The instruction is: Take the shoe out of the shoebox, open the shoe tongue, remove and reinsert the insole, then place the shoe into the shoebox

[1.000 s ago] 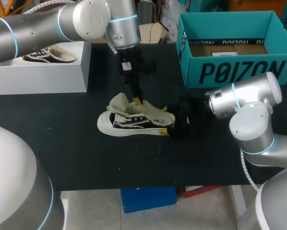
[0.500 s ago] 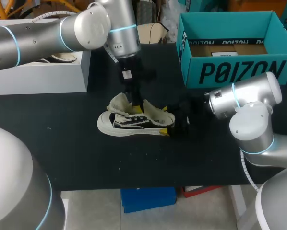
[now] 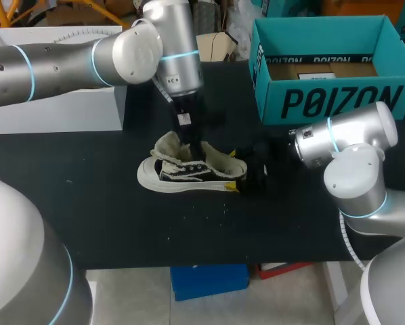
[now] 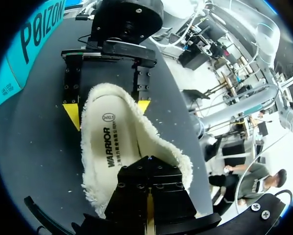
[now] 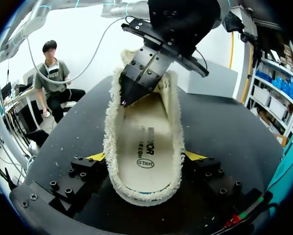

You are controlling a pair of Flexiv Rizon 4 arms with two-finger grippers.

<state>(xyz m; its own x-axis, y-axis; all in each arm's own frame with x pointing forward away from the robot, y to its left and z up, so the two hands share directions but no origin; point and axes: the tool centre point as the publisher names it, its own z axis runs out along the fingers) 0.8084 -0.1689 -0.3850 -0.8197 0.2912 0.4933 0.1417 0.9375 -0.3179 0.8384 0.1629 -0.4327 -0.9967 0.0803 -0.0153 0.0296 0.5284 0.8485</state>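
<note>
Shoe (image 3: 189,172) sits mid-bench (image 3: 108,217), long axis left-right, toe left, heel right. Right claw (image 5: 145,156) is clamped across the heel, a yellow tip on each side. Left claw (image 4: 149,198) dips in from the far side over the insole (image 5: 144,142), fingers pressed together. Pinching anything? Can't tell. Teal shoebox (image 3: 324,101) far right, just brown card inside.

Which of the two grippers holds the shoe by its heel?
The right gripper: its yellow tips flank the heel; the left gripper dips into the shoe.

The left end effector (image 3: 187,143) has sunk deeper into the shoe (image 3: 189,170), hiding its yellow tips.
</note>
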